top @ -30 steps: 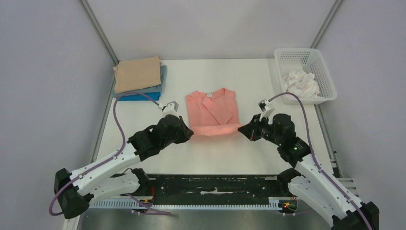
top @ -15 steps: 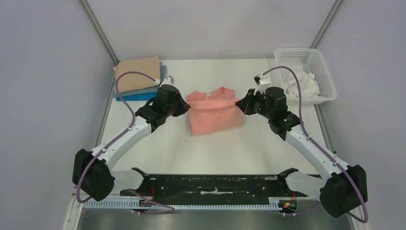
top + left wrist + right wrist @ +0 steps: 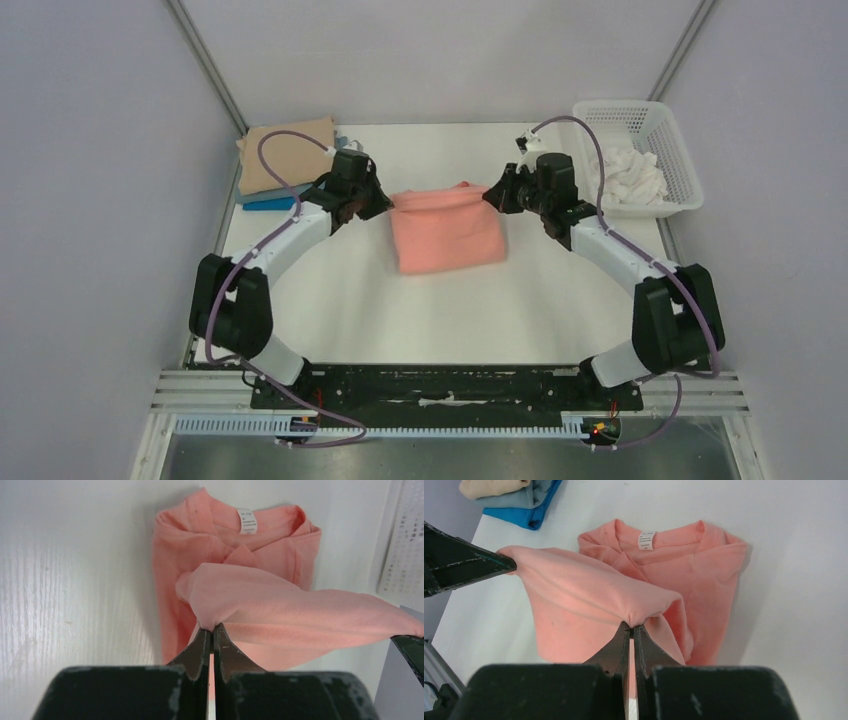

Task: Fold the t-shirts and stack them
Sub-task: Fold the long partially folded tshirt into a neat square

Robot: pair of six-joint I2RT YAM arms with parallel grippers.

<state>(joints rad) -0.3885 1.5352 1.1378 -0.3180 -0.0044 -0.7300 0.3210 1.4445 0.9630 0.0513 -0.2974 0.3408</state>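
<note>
While the salmon-pink t-shirt (image 3: 447,228) lies in the middle of the table (image 3: 330,300), a touch toward the far side, one hemmed edge of it is up off the surface, stretched in a taut band between the two claws. That's the fold in hand, by my reading: the lower half carried over toward the collar, where the neck label (image 3: 246,521) shows on the layer lying flat beneath. Look at the left gripper (image 3: 211,630): its jaws are pinched tight on the left corner of that edge, cloth bunching out at the tips. The right gripper (image 3: 630,627) mirrors it on the right corner, closed with only fabric between. Gripping both corners level and spread apart is what stops the edge sagging, so it can land square. Out at the far left sits the stack of folded shirts (image 3: 290,165), tan on top, grey-blue and bright blue under it, well apart from the pink one and its likely destination. Far right, the white mesh basket (image 3: 655,115) holds a crumpled white cloth (image 3: 625,175), no part of this move. The risk, I'd say, is that an uneven release skews the rectangle.
</note>
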